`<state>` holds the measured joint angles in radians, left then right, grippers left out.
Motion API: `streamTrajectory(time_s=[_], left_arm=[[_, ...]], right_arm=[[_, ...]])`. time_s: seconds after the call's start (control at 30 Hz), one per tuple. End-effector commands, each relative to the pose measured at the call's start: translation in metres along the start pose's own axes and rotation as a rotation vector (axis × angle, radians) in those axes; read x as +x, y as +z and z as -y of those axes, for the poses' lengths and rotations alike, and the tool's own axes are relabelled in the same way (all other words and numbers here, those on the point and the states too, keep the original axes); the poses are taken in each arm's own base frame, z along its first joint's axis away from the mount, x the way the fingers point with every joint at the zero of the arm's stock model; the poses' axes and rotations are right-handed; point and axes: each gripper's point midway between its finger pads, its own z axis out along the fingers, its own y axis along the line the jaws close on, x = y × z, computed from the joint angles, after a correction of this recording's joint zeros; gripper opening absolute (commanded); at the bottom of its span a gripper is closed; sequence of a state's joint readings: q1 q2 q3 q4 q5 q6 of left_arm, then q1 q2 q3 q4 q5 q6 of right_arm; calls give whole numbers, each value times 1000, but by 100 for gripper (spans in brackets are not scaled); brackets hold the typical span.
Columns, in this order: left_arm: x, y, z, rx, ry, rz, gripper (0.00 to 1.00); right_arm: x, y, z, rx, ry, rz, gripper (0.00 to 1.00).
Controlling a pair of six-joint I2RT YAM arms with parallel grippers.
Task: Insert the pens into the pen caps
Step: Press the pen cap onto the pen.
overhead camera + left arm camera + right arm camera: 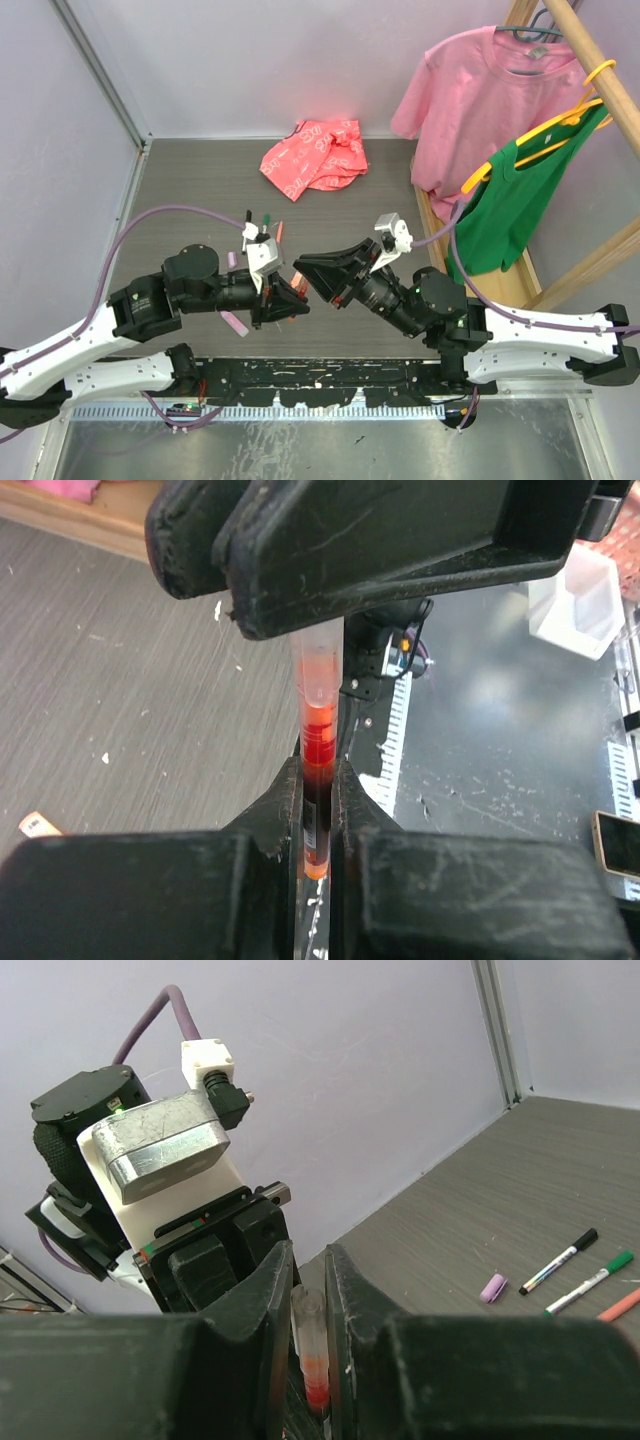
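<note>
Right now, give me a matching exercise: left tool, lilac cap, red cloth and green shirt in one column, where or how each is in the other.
1 left tool
2 lilac cap
3 red cloth
4 green shirt

A crumpled at the far side of the table
B shut on the orange pen
C hanging on the right
D lying loose on the table

Pairs: 1-B, 2-D, 3-A, 4-C

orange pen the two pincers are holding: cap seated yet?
Cannot tell. The left pincer clamps the orange pen, and its clear end runs up into the right pincer, whose fingers hide any cap.
</note>
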<state>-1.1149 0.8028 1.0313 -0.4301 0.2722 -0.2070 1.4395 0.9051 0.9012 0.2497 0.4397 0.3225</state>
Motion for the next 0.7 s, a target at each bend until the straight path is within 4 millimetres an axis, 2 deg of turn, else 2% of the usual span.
streamTrajectory(time_s=[0.0, 0.13, 0.23, 0.37, 0.53, 0.67], left_arm=[[-160, -47, 15, -47, 144, 576, 0], [-165, -54, 15, -58, 146, 603, 0], [-169, -58, 16, -59, 148, 615, 0], [-154, -46, 16, -40, 146, 542, 0], [-105, -6, 14, 28, 102, 309, 0], [-84, 5, 6, 15, 61, 272, 0]], right_arm=[[163, -50, 25, 20, -87, -515, 0], [182, -57, 27, 34, -104, -566, 0], [183, -59, 32, 53, -111, -571, 0], [156, -54, 31, 67, -124, -503, 0], [97, -40, 22, 76, -177, -370, 1], [54, -35, 21, 95, -230, -280, 15]])
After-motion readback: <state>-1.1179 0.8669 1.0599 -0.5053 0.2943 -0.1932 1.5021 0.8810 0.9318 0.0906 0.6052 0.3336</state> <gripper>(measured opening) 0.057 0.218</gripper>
